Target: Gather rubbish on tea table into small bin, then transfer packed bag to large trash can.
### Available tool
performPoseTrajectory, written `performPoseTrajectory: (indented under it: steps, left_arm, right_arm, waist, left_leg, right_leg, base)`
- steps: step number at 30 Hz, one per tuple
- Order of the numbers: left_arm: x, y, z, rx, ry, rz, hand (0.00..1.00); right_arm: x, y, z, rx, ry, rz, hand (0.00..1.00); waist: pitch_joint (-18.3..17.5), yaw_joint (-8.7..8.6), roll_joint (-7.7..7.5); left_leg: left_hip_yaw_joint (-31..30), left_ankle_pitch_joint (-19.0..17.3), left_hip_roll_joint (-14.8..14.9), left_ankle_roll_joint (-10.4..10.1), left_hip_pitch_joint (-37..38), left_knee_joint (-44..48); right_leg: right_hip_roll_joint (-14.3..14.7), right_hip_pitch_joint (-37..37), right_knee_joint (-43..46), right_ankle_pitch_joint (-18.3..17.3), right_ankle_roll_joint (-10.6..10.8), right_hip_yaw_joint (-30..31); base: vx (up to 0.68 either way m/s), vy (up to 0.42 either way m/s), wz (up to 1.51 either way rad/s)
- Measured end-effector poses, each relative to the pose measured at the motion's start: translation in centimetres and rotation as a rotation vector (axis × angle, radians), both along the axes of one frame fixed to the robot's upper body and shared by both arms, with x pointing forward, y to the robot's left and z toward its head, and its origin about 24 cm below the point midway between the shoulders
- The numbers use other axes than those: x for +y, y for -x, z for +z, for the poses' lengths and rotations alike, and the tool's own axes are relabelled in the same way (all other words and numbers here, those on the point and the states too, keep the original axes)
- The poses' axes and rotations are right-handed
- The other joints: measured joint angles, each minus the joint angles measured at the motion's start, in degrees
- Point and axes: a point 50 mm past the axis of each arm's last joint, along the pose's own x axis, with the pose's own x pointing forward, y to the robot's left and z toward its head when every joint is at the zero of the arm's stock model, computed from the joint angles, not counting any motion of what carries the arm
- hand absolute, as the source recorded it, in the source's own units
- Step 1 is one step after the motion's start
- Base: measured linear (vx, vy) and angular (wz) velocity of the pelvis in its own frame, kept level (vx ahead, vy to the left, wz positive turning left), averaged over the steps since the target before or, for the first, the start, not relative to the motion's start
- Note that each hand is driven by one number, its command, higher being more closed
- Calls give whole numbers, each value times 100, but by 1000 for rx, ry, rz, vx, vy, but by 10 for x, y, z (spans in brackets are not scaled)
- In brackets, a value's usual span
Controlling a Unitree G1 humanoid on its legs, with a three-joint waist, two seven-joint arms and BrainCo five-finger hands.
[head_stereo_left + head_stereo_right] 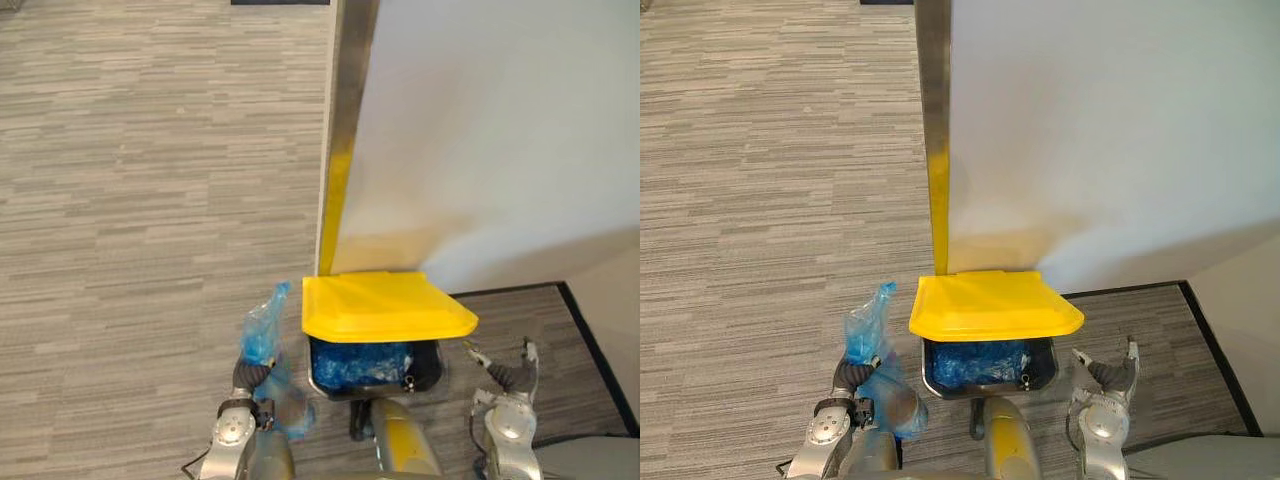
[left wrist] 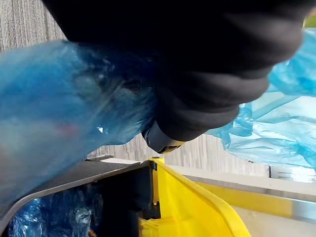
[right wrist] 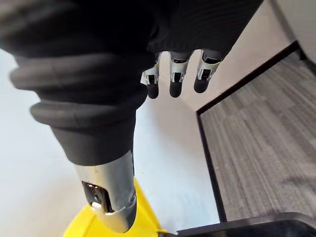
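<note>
The large trash can (image 1: 441, 366) stands just in front of me with its yellow lid (image 1: 385, 305) raised and a blue liner (image 1: 360, 362) showing inside. My left hand (image 1: 245, 378) is at the can's left side, shut on a blue plastic bag (image 1: 262, 335) whose top sticks up above the fingers while the rest hangs below. In the left wrist view the blue bag (image 2: 54, 113) is bunched against the left hand (image 2: 197, 98), just above the can's dark rim (image 2: 89, 170). To the can's right, my right hand (image 1: 510, 385) is open and holds nothing, its fingers (image 3: 177, 74) straight.
A white wall panel (image 1: 500, 130) with a metal edge strip (image 1: 345, 110) rises right behind the can. A black skirting line (image 1: 590, 330) runs along the floor at the right. Grey striped carpet (image 1: 150, 200) spreads out to the left.
</note>
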Motion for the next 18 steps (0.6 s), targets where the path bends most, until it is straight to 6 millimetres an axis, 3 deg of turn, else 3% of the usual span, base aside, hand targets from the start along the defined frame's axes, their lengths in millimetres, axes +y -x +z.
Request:
performPoseTrajectory:
  steps: [3,5,8,9,11,12,13,15,16,18]
  left_arm:
    - [0,-1,1,-3,1,0,100]
    - [0,-2,1,-6,-1,-2,100]
    - [2,-6,3,-15,-8,-9,100]
    - [2,-7,3,-18,-8,-10,100]
    - [-1,-18,10,-54,-8,-23,100]
    - [-2,-21,12,-67,-3,-23,100]
    - [-4,-30,18,-95,8,-29,100]
    - [-9,-41,27,-136,11,-58,100]
    - [-13,-50,35,-178,9,-84,100]
    - [-16,-61,48,-242,3,-115,100]
  right_arm:
    - [15,4,-20,56,-136,38,0]
    - [38,1,-31,106,-208,157,0]
    - [80,-28,-30,98,-258,380,0]
    - [85,-35,-26,85,-256,414,0]
    - [104,-77,1,-22,-205,532,0]
    - [108,-89,10,-55,-184,559,0]
    - [113,-113,33,-132,-139,608,0]
    - [111,-135,57,-206,-89,617,0]
    - [103,-151,77,-260,-27,620,0]
    - [86,-171,108,-328,77,608,0]
  waist:
    - [0,-4,10]
    - [-1,-4,21]
    - [22,7,48]
    - [31,13,62]
    - [170,26,136]
    - [223,31,147]
    - [321,29,173]
    - [447,24,187]
    - [590,10,188]
    - [739,36,158]
  left_leg:
    - [-80,1,5,-22,-55,-2]
    - [-194,43,0,-70,-216,-20]
    - [-408,315,-11,-169,-318,-341]
    - [-447,383,-11,-220,-329,-401]
    - [-629,733,-6,-247,-412,-660]
    - [-662,805,-6,-261,-436,-708]
    - [-697,992,-5,-316,-567,-792]
    - [-681,1048,-5,-416,-721,-687]
    - [-476,985,-26,-333,-1012,-170]
    - [-260,936,-43,-167,-1300,-19]
  right_leg:
    - [8,-22,-8,7,-77,-46]
    - [9,-129,-33,14,-90,-117]
    - [-6,-197,-140,32,-119,-325]
    - [-18,-197,-163,32,-119,-385]
    - [-73,-211,-206,37,-140,-635]
    - [-83,-222,-204,40,-145,-691]
    - [-169,-270,-208,45,-153,-850]
    - [-285,-302,-255,82,-265,-1091]
    - [-366,-315,-245,89,-339,-1240]
    - [-449,-472,-55,39,-272,-1301]
  base:
    - [-21,-35,9]
    - [-22,-48,16]
    - [-3,-88,34]
    - [17,-109,52]
    - [4,-134,56]
    - [-39,-150,60]
    - [-68,-120,65]
    - [-63,-44,67]
    - [-85,33,55]
    - [-127,51,45]
